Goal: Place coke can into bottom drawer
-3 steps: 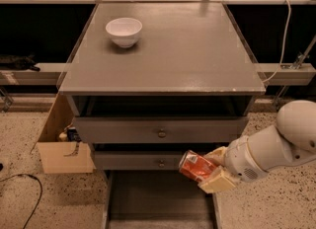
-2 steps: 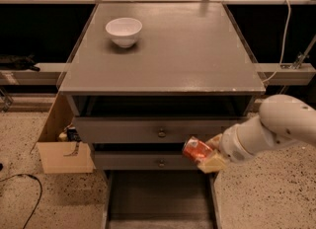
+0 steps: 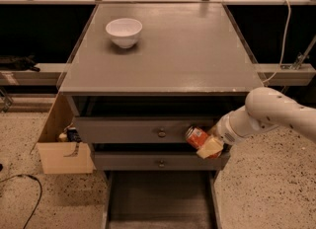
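The red coke can (image 3: 196, 136) is held tilted in my gripper (image 3: 206, 144), in front of the right end of the two knobbed drawers. The gripper's pale fingers (image 3: 211, 148) are closed around the can, and my white arm (image 3: 276, 112) reaches in from the right. The bottom drawer (image 3: 160, 198) stands pulled out below, a wide dark-floored tray, with the can above its right rear part.
A white bowl (image 3: 124, 31) sits on the grey cabinet top (image 3: 197, 50) at the back left. An open cardboard box (image 3: 61, 146) stands on the floor left of the cabinet. A black cable (image 3: 29, 193) lies on the speckled floor at the lower left.
My gripper has moved down with the can and drawn back toward the cabinet front.
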Controlling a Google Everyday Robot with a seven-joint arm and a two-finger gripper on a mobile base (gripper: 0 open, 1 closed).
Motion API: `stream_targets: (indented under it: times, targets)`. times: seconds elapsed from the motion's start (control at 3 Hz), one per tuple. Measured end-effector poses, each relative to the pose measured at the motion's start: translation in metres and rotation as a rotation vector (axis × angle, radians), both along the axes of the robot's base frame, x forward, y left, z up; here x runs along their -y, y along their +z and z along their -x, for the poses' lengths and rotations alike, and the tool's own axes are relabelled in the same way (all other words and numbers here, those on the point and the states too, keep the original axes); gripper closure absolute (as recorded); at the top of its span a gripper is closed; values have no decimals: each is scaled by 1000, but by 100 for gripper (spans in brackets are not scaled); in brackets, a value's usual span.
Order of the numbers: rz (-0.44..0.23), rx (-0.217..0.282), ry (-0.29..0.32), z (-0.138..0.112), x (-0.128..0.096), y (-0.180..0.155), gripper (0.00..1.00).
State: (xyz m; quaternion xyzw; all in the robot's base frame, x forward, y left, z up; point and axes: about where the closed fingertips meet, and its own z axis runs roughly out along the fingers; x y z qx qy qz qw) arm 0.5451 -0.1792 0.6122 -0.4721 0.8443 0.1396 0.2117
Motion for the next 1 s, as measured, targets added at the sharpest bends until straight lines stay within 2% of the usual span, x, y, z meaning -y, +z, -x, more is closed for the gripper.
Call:
stream_targets:
  times: [0.33, 0.67, 1.0]
  targets:
    - [-34, 1, -3, 17, 3, 10, 100]
    - [-48, -63, -16, 82, 22, 7, 100]
    - [-33, -172, 3, 158, 26, -7, 100]
